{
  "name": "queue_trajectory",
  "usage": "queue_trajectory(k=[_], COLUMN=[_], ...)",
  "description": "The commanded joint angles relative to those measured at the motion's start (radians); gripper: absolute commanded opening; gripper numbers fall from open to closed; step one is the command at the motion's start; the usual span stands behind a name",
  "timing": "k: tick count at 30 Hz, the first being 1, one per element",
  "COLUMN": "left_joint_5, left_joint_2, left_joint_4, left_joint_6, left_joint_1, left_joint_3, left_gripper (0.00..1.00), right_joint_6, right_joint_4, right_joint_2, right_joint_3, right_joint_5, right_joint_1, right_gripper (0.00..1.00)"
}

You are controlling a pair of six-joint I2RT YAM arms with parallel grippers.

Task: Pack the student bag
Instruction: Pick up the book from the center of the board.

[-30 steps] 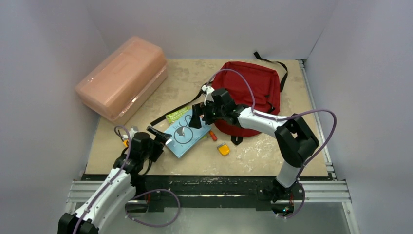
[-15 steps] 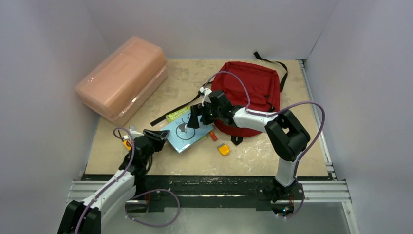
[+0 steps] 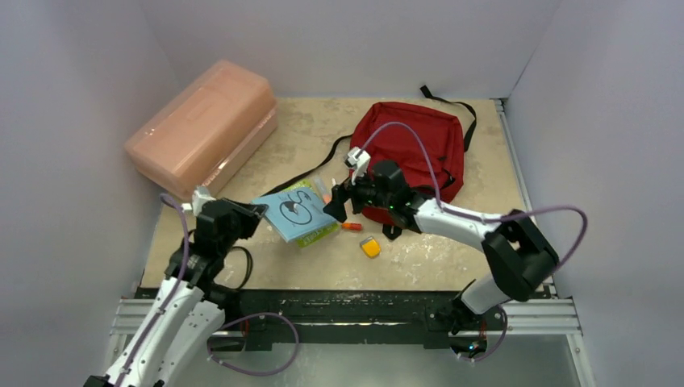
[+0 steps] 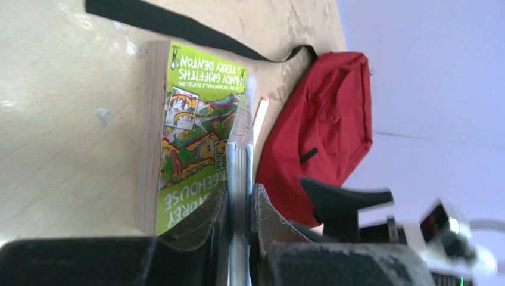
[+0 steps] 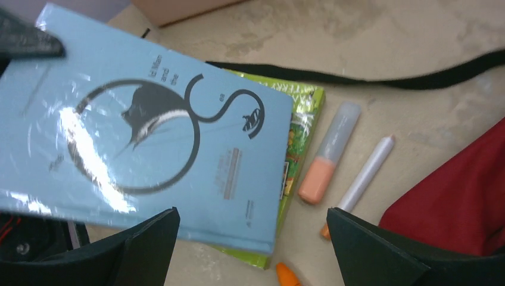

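The left gripper (image 3: 252,211), open a second ago, is now clamped on the left edge of the blue book (image 3: 290,211), which has been shifted left, exposing more of the green paperback (image 4: 190,131) beneath. The right gripper (image 3: 335,210) has been drawn back to the book's right edge, jaws wide and empty. The blue cover is glossy and flat, whereas the student bag (image 3: 419,145), of soft dark red fabric, lies at the far right just behind the right gripper; an orange-capped tube (image 5: 326,158) and a white stick (image 5: 364,171) are seen between books and bag.
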Motion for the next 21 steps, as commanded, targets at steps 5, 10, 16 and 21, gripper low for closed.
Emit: queue_trajectory(k=[5,10,16,21], left_joint_5=[-0.038,0.067,0.120,0.188], left_joint_2=[0.285,0.380,0.435,0.461], left_joint_4=[-0.543,-0.512,-0.549,-0.571], left_joint_6=[-0.002,-0.073,-0.161,-0.206], left_joint_1=[0.003,0.010,0.014,0.018], left_joint_3=[0.587,0.691,0.781,0.819], left_gripper=[0.00,0.00,0.00,0.00], right_joint_6=[-0.377,-0.480,-0.580,-0.619], right_joint_4=[0.497,0.628,0.737,0.769], right_joint_2=[-0.334,-0.361,-0.261,-0.149], right_joint_3=[-0.290,-0.336,-0.300,-0.223], right_joint_5=[0.099,0.291,0.522,0.719], right_joint_1=[0.135,0.300,0.402,0.437], right_gripper=[0.99,0.99,0.97,0.87])
